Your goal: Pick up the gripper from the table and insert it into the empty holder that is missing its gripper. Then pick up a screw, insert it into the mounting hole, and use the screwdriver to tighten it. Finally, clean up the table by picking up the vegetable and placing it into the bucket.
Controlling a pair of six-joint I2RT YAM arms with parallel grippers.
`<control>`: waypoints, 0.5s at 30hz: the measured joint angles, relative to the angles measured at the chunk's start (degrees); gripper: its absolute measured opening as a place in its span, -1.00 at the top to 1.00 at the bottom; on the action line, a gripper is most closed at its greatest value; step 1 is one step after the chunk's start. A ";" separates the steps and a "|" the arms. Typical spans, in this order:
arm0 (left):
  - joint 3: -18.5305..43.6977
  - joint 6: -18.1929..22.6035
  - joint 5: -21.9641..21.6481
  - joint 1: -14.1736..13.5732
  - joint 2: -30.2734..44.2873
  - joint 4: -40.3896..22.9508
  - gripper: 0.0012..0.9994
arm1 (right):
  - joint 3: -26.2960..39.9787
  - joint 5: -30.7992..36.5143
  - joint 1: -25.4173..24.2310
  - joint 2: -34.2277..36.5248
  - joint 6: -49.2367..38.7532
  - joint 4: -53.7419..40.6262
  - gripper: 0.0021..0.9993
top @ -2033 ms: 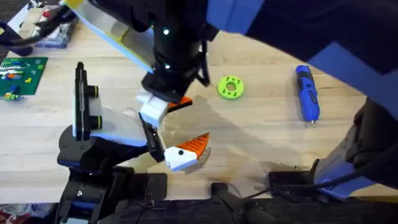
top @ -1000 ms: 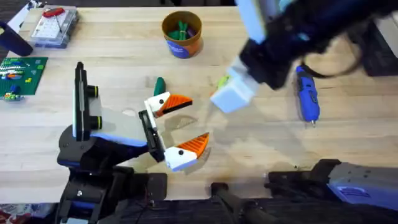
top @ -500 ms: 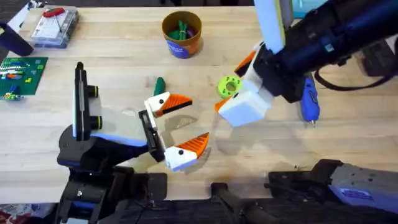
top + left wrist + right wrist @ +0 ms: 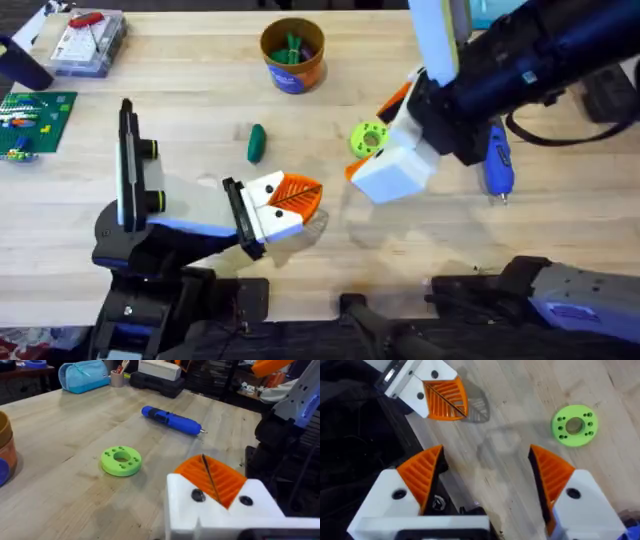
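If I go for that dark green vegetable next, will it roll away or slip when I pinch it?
The vegetable looks rounded and elongated, lying flat on the bare table, so a side nudge would probably roll it. It looks small and likely light and stiff. Its smooth-looking surface may slip; pinching across its narrow width seems safest.

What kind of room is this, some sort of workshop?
Probably a robotics lab or workshop: a wooden table holds a blue screwdriver, a green circuit board and a clear parts box.

One screwdriver (image 4: 493, 152), one vegetable (image 4: 256, 142), one bucket (image 4: 292, 55), one green disc (image 4: 369, 139), one circuit board (image 4: 32, 121).
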 joint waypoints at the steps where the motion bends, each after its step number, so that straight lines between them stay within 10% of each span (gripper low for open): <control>1: 0.00 0.19 0.06 0.00 0.00 0.00 0.99 | 0.00 -0.01 -0.13 0.00 0.00 -0.02 -0.99; 15: 0.00 0.72 0.11 0.00 0.00 -0.01 0.99 | -0.16 7.94 -16.26 -4.00 5.48 -4.52 -0.99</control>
